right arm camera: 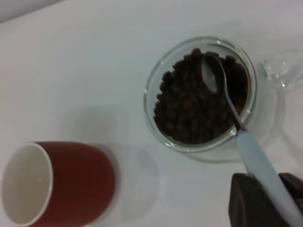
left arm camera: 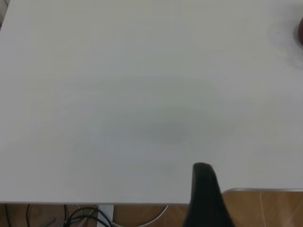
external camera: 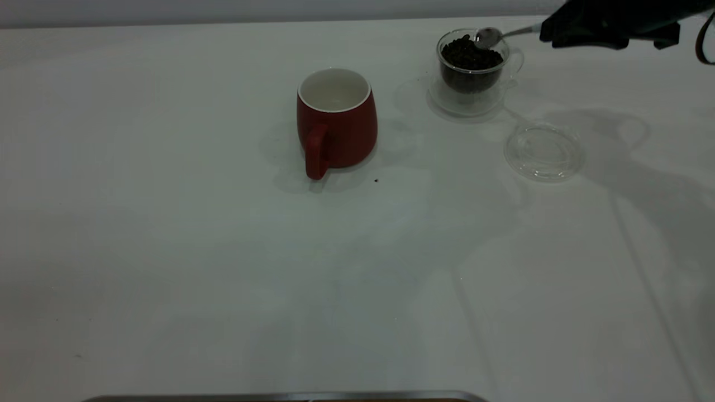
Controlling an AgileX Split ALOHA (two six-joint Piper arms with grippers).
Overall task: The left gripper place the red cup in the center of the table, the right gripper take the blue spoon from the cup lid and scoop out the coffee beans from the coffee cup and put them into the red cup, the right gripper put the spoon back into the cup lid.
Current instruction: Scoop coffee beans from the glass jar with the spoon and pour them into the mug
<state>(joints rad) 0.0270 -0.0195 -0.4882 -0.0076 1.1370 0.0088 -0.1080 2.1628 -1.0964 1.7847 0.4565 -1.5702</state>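
The right gripper (right arm camera: 265, 198), clamping the spoon (right arm camera: 226, 94), is dipping it into the beans (right arm camera: 194, 104); a steep tilt risks scattering them beside the red cup (external camera: 337, 120).

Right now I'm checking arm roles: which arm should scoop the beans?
Right: the right gripper already holds the blue spoon over the coffee beans; the left gripper is far off.

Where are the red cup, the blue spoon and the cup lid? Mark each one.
red cup (external camera: 341, 125): exterior view, on the front of its red body.
blue spoon (right arm camera: 211, 74): right wrist view, on its metal bowl above the beans.
cup lid (external camera: 544, 151): exterior view, on the middle of the clear disc.
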